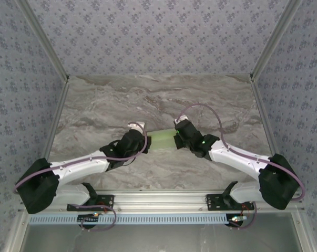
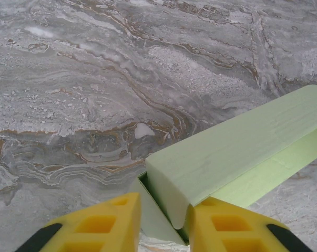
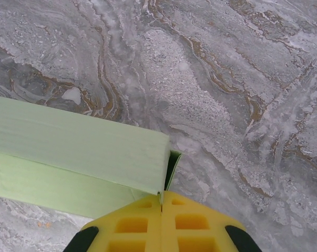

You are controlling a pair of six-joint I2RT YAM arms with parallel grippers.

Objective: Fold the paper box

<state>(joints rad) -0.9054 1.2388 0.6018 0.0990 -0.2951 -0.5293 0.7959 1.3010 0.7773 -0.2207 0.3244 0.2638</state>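
The left gripper [image 2: 163, 210] sits at the near edge, its two yellow fingers [image 2: 108, 223] standing either side of the paper box [image 2: 237, 152] and touching its near end. The pale green box runs from there up to the right edge, a flap open at its near corner, over the grey marbled table [image 2: 95, 79].

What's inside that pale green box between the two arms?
Little shows: at one end of the paper box, a narrow dark gap behind an end flap. Its closed walls hide everything deeper inside.
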